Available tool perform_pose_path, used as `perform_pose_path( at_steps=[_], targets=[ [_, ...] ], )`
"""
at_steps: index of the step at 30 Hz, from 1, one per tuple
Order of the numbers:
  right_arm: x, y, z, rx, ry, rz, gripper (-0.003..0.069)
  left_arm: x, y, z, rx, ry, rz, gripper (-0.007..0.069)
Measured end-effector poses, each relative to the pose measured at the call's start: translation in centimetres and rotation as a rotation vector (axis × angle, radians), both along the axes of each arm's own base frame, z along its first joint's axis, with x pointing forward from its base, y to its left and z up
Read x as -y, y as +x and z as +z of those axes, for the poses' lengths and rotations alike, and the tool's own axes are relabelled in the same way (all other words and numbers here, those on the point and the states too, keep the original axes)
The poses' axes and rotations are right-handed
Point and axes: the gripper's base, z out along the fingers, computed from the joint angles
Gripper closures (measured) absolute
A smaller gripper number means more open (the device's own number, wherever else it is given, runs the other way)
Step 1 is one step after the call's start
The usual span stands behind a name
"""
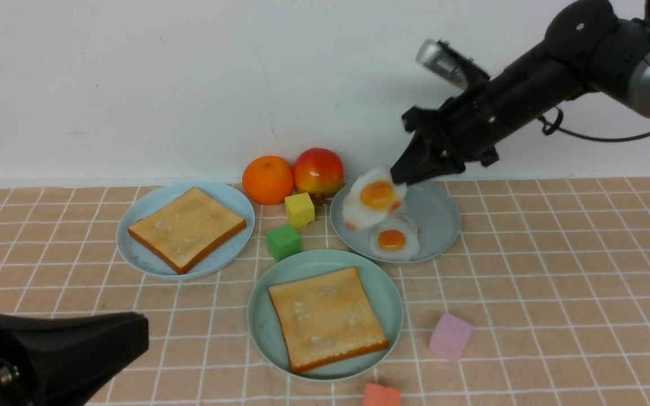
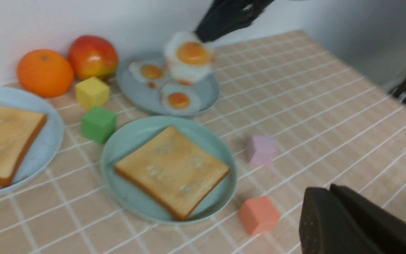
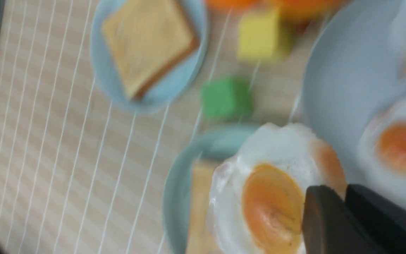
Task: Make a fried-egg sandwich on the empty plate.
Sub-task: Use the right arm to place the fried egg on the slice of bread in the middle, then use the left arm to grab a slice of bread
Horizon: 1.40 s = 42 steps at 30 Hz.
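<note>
Jaws of the right gripper (image 1: 398,177) pinch a white, orange-yolked fried egg (image 1: 373,197) above the round grey-blue plate (image 1: 440,223), likely to top the golden square toast slice (image 1: 325,318) on the round teal-green plate (image 1: 258,307) in the middle of the tabletop (image 1: 556,293); left gripper (image 1: 139,335) closed, empty.

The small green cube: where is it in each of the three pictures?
Front view: the small green cube sits mid-table, between the small yellow cube and the round teal-green plate.
Left wrist view: green cube between those same two.
Right wrist view: blurred, between the same two.
Shared landmark: the yellow cube.
</note>
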Motion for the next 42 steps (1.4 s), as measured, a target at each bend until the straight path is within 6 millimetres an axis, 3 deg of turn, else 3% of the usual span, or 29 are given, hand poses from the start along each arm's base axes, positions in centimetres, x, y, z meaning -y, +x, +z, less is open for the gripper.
perform_pose_path(
  at_steps=[5, 10, 18, 23, 24, 27, 28, 31, 32, 38, 39, 40, 42],
  targets=[
    [-4.0, -3.9, -2.8, -0.055, -0.005, 0.027, 0.0594, -0.3, 0.1, -0.3, 0.013, 0.077, 0.011, 0.0596],
    [-5.1, -4.6, -5.7, -0.088, 0.005, -0.037, 0.0594, -0.4, 0.2, -0.5, 0.021, 0.107, 0.016, 0.0594],
    [-5.5, -4.3, -7.9, -0.136, 0.003, -0.079, 0.0575, -0.5, 0.2, -0.5, 0.020, 0.120, 0.019, 0.0594],
    [-5.4, -4.2, -8.7, -0.147, -0.021, -0.074, 0.0445, -0.5, 0.2, -0.5, 0.020, 0.120, 0.019, 0.0594],
    [-5.4, -4.3, -8.7, -0.148, -0.027, -0.068, 0.0375, -0.5, 0.2, -0.5, 0.020, 0.120, 0.019, 0.0593],
    [-5.2, -4.4, -8.6, -0.141, -0.053, -0.049, 0.0274, -0.5, 0.2, -0.6, 0.015, 0.122, 0.020, 0.0589],
    [-4.7, -4.6, -8.1, -0.138, -0.085, -0.039, 0.0227, -0.5, 0.1, -0.7, -0.002, 0.118, 0.024, 0.0587],
    [-3.2, -5.1, -5.9, -0.106, -0.155, -0.025, 0.0224, -0.3, 0.4, -0.9, -0.058, 0.093, 0.042, 0.0587],
    [-2.1, -5.5, -3.9, -0.067, -0.194, -0.019, 0.0246, 0.1, 0.7, -1.2, -0.090, 0.093, 0.050, 0.0587],
    [1.6, -10.0, 5.8, 0.142, -0.368, -0.016, 0.0498, 3.1, 4.0, -3.2, -0.264, 0.223, 0.072, 0.0587],
    [1.8, -10.5, 6.5, 0.155, -0.368, -0.018, 0.0510, 3.3, 4.2, -3.2, -0.267, 0.227, 0.072, 0.0587],
    [2.4, -11.8, 8.3, 0.187, -0.369, -0.038, 0.0580, 4.1, 5.1, -3.3, -0.290, 0.274, 0.075, 0.0595],
    [3.2, -13.8, 10.4, 0.230, -0.356, -0.067, 0.0652, 5.3, 7.0, -3.0, -0.301, 0.356, 0.081, 0.0627]
  ],
)
